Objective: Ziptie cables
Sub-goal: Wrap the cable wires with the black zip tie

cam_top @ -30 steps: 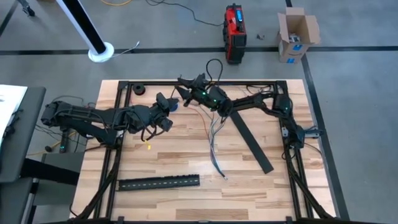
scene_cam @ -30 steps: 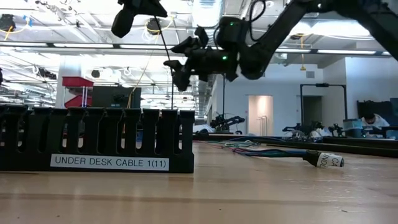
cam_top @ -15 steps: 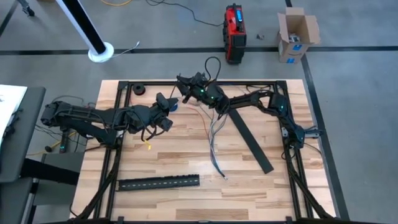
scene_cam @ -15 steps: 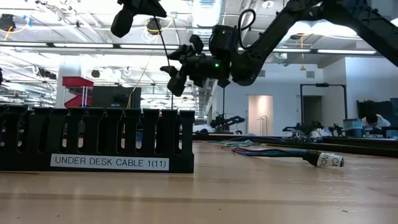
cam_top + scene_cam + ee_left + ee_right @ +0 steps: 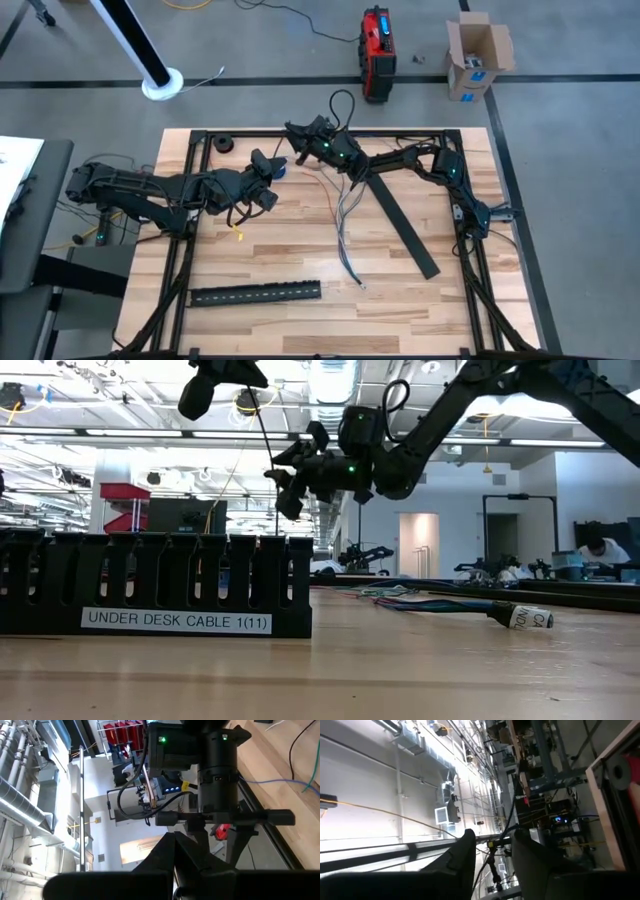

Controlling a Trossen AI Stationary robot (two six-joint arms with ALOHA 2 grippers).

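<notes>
The cables (image 5: 346, 218), a loose bunch of thin grey, white and dark wires, lie on the wooden table (image 5: 260, 255) at its middle; no gripper touches them. My left gripper (image 5: 268, 182) hangs above the table left of them, shut, and a thin black strip (image 5: 265, 432) runs down from it. My right gripper (image 5: 288, 472) is open in the air at the far middle (image 5: 298, 137). Its fingers stand on either side of the strip's lower end (image 5: 490, 856) without clearly touching it. My left gripper is shut on the upper end of the thin black strip (image 5: 256, 398). The strip hangs slanting below it, clear of the table. The fingers themselves hide the place of contact, so the kind of hold cannot be told.
A black slotted strip labelled "UNDER DESK CABLE" (image 5: 150, 595) lies near the front edge (image 5: 255, 293). A plain black strip without slots lies slantwise right of the cables. A small dark tape roll (image 5: 222, 143) sits at the far left corner. The black frame rails (image 5: 200, 140) edge the table.
My right gripper has shifted a little toward the table's far left and turned slightly at the strip's lower end. The left gripper and the cables have kept still.
</notes>
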